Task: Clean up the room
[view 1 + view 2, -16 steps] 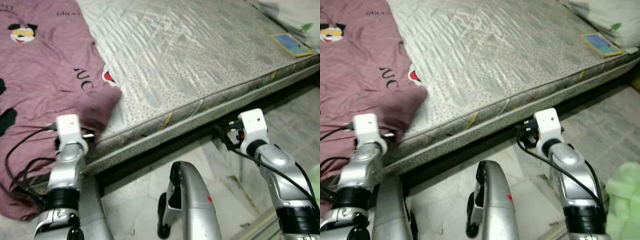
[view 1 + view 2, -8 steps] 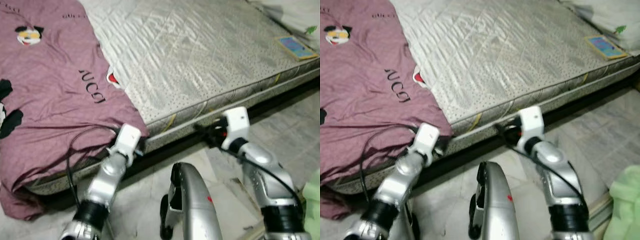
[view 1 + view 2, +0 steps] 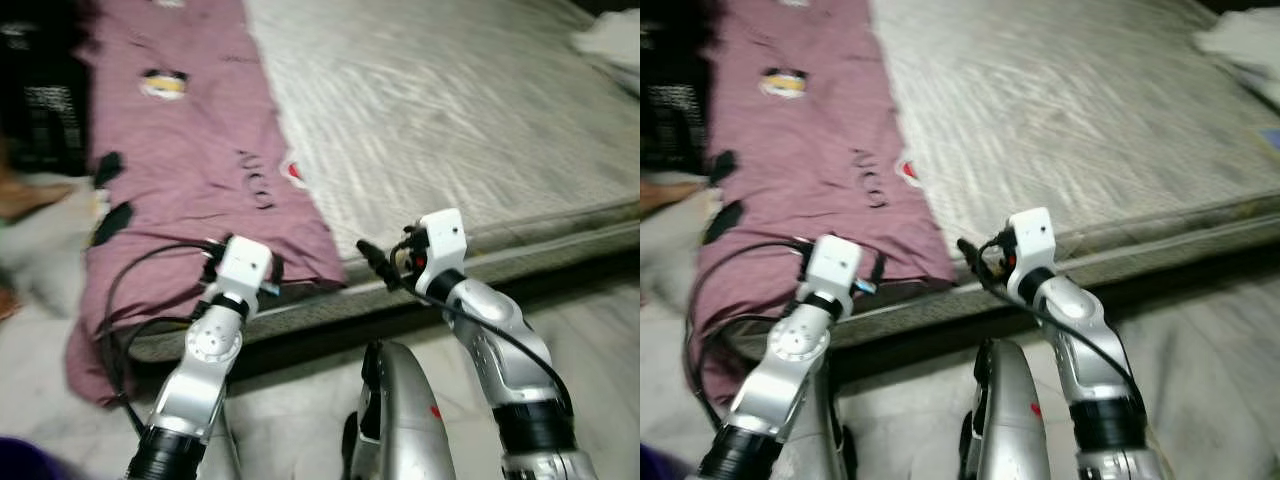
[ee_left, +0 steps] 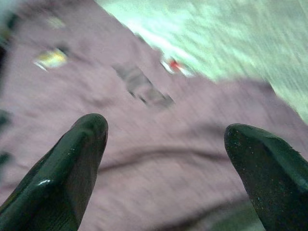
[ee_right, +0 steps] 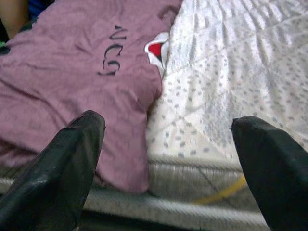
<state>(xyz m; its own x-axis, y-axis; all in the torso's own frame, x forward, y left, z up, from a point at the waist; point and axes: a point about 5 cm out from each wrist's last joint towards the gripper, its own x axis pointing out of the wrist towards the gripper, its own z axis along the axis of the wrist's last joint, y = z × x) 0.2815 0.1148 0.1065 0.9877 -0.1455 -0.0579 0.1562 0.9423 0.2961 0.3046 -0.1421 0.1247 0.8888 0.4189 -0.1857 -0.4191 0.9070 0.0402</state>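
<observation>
A mauve blanket (image 3: 190,180) with a cartoon print and black lettering covers the left part of a grey quilted mattress (image 3: 450,120) and hangs over its front edge. My left gripper (image 4: 163,159) is open, its fingers spread just above the blanket (image 4: 144,144) near that front edge. My right gripper (image 3: 378,265) reaches leftward at the mattress edge, close to the blanket's near right corner (image 5: 139,159). In the right wrist view it is open, with the blanket corner and the mattress (image 5: 231,96) between its fingers. Neither gripper holds anything.
A dark bag (image 3: 40,110) stands on the floor left of the bed, with a blurred brownish thing (image 3: 20,195) beside it. A white cloth (image 3: 610,40) lies at the mattress's far right. Pale tiled floor (image 3: 300,400) runs along the bed's front.
The camera has swung left. My left arm has risen at the blanket's front edge. My right gripper has moved left along the mattress edge toward the blanket's corner.
</observation>
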